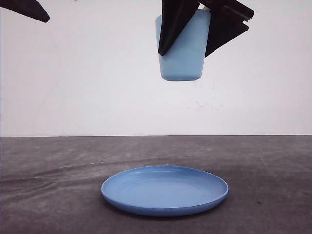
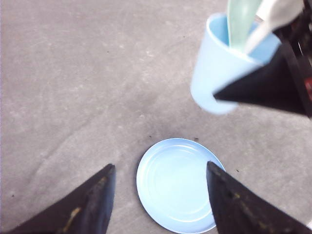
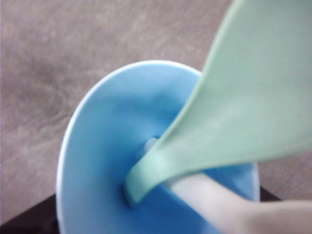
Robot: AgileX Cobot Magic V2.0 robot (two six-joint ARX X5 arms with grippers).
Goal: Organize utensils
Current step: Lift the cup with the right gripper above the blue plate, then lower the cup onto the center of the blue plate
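My right gripper (image 1: 184,54) is shut on a light blue cup (image 1: 181,68) and holds it high in the air, above a round blue plate (image 1: 165,190) on the table. The utensils stand inside the cup: a mint-green spoon (image 3: 243,107) and a white spoon (image 3: 219,204), both leaning against the cup's wall (image 3: 97,161). In the left wrist view the two spoons stick out of the cup (image 2: 209,73). My left gripper (image 2: 160,170) hangs open and empty high over the plate (image 2: 175,195); its tip (image 1: 34,12) shows at the upper left.
The grey table (image 1: 48,170) runs back to a white wall (image 1: 87,83). The plate lies near the table's front middle with nothing on it. Bare tabletop (image 2: 73,87) spreads around the plate.
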